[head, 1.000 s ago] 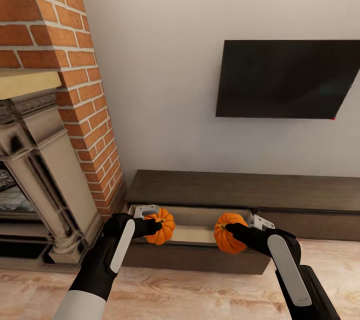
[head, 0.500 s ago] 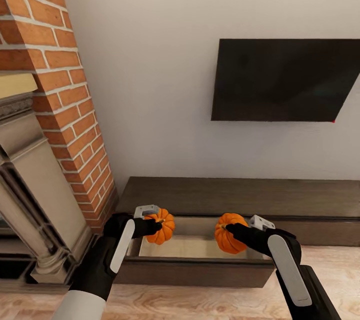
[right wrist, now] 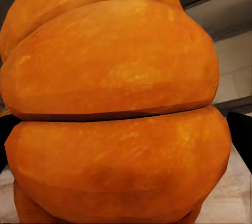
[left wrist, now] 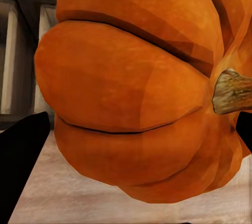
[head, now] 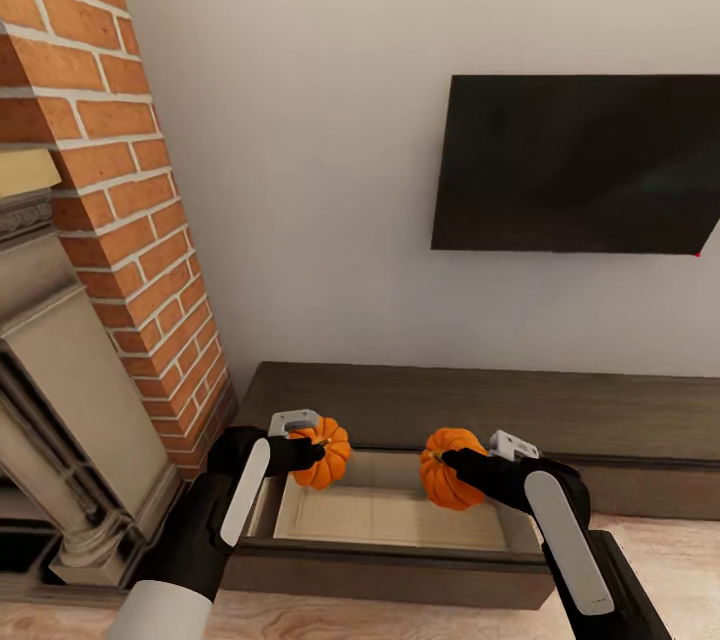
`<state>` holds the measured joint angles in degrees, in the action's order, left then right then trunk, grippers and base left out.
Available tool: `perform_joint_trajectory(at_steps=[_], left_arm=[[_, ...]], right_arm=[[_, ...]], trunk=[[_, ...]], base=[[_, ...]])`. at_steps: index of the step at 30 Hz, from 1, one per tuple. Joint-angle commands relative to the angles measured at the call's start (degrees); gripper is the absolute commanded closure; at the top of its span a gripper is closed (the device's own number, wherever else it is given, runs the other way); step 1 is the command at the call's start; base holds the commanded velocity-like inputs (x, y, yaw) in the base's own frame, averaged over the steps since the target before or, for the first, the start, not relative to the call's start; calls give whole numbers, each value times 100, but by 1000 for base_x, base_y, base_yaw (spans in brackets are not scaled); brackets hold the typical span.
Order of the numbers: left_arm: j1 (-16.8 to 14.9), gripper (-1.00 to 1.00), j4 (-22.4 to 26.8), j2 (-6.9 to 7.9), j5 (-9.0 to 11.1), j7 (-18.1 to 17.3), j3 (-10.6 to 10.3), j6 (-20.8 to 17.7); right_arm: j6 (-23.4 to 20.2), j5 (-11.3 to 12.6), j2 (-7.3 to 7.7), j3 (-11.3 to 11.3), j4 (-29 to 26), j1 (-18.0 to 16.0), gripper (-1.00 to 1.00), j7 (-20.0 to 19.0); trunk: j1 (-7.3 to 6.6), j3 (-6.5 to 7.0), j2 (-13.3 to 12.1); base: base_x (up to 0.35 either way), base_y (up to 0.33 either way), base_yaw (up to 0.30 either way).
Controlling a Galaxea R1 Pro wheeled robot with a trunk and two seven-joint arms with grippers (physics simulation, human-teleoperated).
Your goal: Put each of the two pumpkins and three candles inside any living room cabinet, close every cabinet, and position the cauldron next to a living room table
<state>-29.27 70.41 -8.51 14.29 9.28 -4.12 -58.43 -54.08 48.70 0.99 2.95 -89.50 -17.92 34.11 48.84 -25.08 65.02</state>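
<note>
Over the open drawer (head: 390, 518) of the cabinet (head: 480, 405) hang both pumpkins: my left claw (head: 318, 449) pinches one pumpkin (head: 327, 453) above the drawer's fireplace-side end, my right claw (head: 452, 465) pinches the other pumpkin (head: 445, 468) nearer its middle. The pale drawer floor lies straight below each; the drawer's long axis runs along the wall, so I judge a plain lowering serves.

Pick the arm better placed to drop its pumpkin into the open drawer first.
Either, slightly the right: its pumpkin hangs over the drawer and its pale floor, while the left pumpkin sits near the back left corner, close to the side wall.
</note>
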Motion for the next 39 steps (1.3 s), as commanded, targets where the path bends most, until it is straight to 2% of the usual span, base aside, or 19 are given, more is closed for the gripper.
perform_joint_trajectory(at_steps=[1,3,5,6,7,9,11,14,16,21,27,39], left_arm=[[0,100,0,0,-22,4,0,-1],[0,100,0,-1,-30,4,-1,4],[0,100,0,-1,-36,9,2,3],[0,100,0,-1,-41,10,1,1],[0,100,0,-4,-43,11,0,15],[0,100,-72,-14,-42,16,-18,132],[0,100,-338,-41,-46,24,-119,348],[-3,100,-735,-76,-53,189,-256,672],[-7,100,-851,-87,-33,461,-291,774],[-14,100,-942,-131,-9,782,-315,1049],[-74,100,-1255,-135,0,835,-310,1197],[-79,100,-1292,-148,12,838,-326,1232]], right_arm=[[71,20,-18,88,7,-3,100,-3],[257,13,-148,294,84,-95,100,24],[337,-46,-376,529,362,-467,100,165],[367,-112,-468,690,595,-625,100,295],[425,-229,-552,950,961,-768,100,504],[501,-324,-601,1173,1273,-875,100,704],[541,-367,-626,1266,1429,-920,100,794],[560,-373,-634,1301,1524,-953,100,834],[589,-377,-644,1309,1578,-966,100,846],[1079,-400,-692,1326,2198,-1124,100,859],[1162,-413,-648,1349,2344,-1202,100,874],[1075,-405,-636,1346,2293,-1205,100,870]], trunk=[[0,0,0],[0,0,0],[0,0,0],[0,0,0],[0,0,0],[0,0,0],[0,0,0],[0,0,0],[0,0,0],[0,0,0],[0,0,0],[0,0,0]], base=[[38,-32,25],[20,-17,13],[8,-7,5],[4,-3,3],[2,-2,1],[1,-1,0],[0,0,0],[0,0,0],[0,0,0],[0,0,0],[0,0,0],[6,-24,-66]])
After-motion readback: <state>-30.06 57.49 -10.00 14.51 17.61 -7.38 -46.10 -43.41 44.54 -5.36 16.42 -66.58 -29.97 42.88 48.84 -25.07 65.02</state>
